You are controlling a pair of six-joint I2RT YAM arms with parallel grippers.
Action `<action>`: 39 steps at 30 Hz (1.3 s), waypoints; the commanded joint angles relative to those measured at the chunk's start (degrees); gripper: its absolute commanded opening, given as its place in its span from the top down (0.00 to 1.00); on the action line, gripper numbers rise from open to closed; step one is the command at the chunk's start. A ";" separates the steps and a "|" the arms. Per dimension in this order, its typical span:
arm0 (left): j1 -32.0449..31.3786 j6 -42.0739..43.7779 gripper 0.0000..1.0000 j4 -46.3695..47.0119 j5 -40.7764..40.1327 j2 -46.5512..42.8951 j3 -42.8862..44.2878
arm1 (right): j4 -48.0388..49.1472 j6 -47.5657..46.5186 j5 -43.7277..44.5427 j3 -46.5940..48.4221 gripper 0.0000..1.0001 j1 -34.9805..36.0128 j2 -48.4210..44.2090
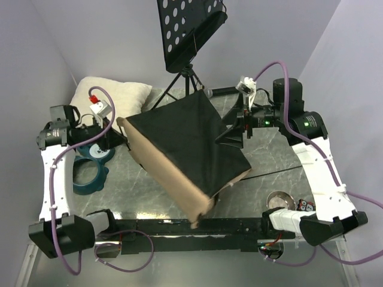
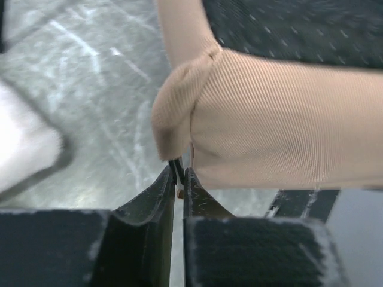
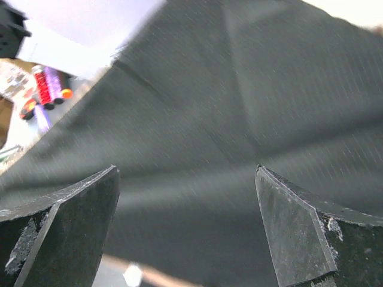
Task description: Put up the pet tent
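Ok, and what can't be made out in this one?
Left wrist view: the left gripper pinches something thin and dark under a corner of the tan-brown fabric pet tent; the fabric hides what it is.
Right wrist view: blurred and filled by the tent; whether the open right gripper touches it is unclear.
Top view: the tent's own fabric hides its inside.
Top view: the small items by the right arm's base are too small to name.

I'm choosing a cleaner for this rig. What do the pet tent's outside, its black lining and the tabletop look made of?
The pet tent outside looks like tan woven cloth, matte, with fine ribbing visible in the left wrist view. Its black lining looks like matte fabric with a faint dotted weave, probably synthetic. The tabletop is grey, marbled and glossy with reflections; it could be stone or printed laminate, and I cannot tell which.
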 commanded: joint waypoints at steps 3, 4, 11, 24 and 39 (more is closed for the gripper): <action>4.89 12.80 0.63 -7.59 -1.70 5.09 8.88 | -6.08 -2.28 3.85 -4.65 0.00 -7.37 -4.84; 4.98 13.68 0.53 -8.99 -3.36 5.97 10.46 | -7.58 -3.25 4.02 -6.06 0.00 -9.13 -5.37; 7.96 19.15 0.14 -16.39 -12.68 6.78 19.17 | -15.24 -10.29 6.05 -19.67 0.01 -19.06 -10.99; 8.06 4.83 0.00 -0.15 5.81 3.51 45.34 | -10.94 -9.42 -2.82 -28.03 0.02 -26.63 -14.59; -49.63 -1.75 0.02 -6.05 -11.68 30.04 66.25 | -6.52 -3.94 -6.26 -19.51 0.01 -27.34 -21.02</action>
